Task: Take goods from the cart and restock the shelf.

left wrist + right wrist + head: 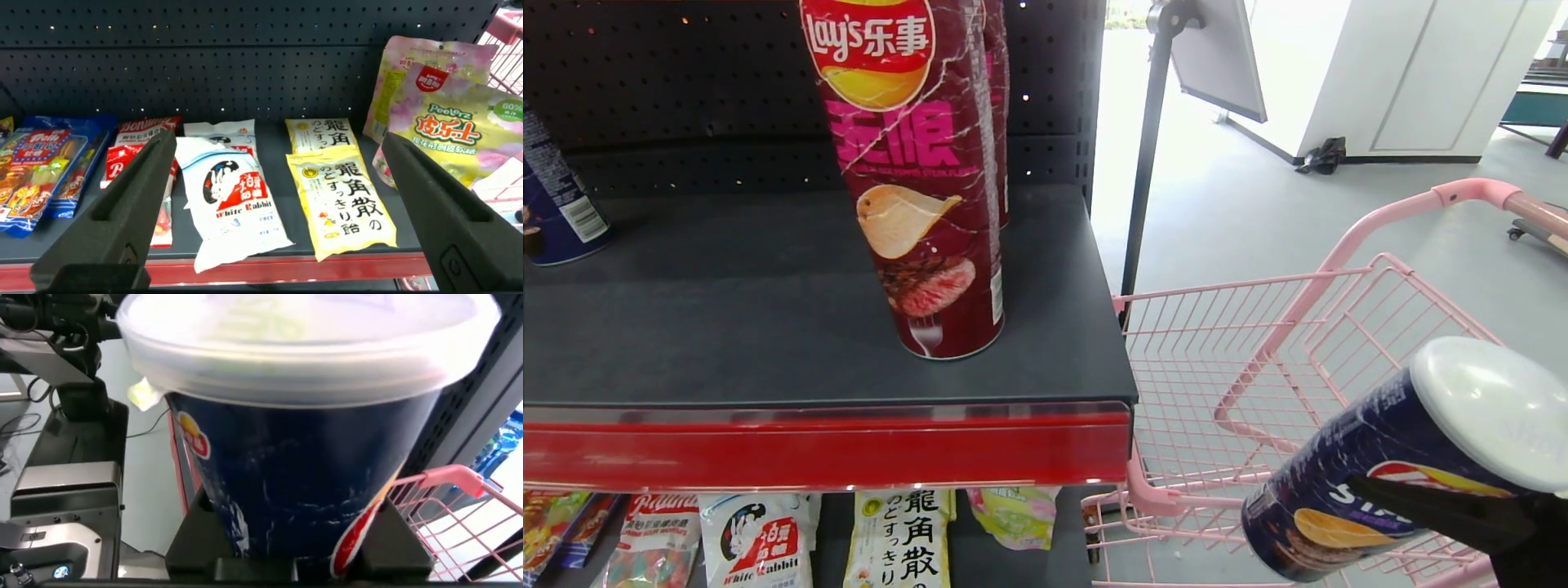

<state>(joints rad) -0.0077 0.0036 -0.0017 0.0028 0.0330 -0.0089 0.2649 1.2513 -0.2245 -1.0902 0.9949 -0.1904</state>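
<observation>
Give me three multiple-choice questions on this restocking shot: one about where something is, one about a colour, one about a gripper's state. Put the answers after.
1. Where is the navy can with the pale lid?
A. flat on the floor
B. held in the right gripper, near the cart
C. inside a cardboard box

2. What colour is the cart?
A. green
B. black
C. pink

3. How is the left gripper?
A. open, holding nothing
B. shut on a bottle
C. shut on a box

Answers:
1 B: the head view shows the can tilted in the gripper beside the cart's basket.
2 C: its wires and handle are pink.
3 A: its fingers stand wide apart, with nothing between them and snack bags lying beyond.
</observation>
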